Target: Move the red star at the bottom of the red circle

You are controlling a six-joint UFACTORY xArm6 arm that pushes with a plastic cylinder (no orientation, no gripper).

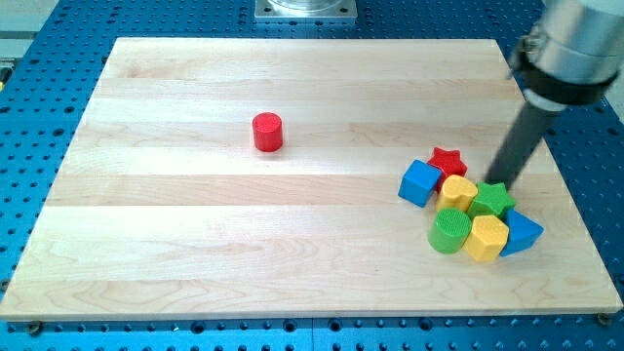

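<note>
The red circle (267, 132), a short red cylinder, stands alone on the wooden board at the upper left of centre. The red star (448, 161) sits at the top of a tight cluster of blocks at the view's right. My tip (498, 180) is at the end of the dark rod coming down from the upper right. It is just right of the red star and touches the upper edge of the green star (491, 200).
The cluster also holds a blue cube (420, 182), a yellow block (457, 190), a green cylinder (449, 231), a yellow hexagon (486, 237) and a blue block (522, 233). The wooden board (195, 244) lies on a blue perforated table.
</note>
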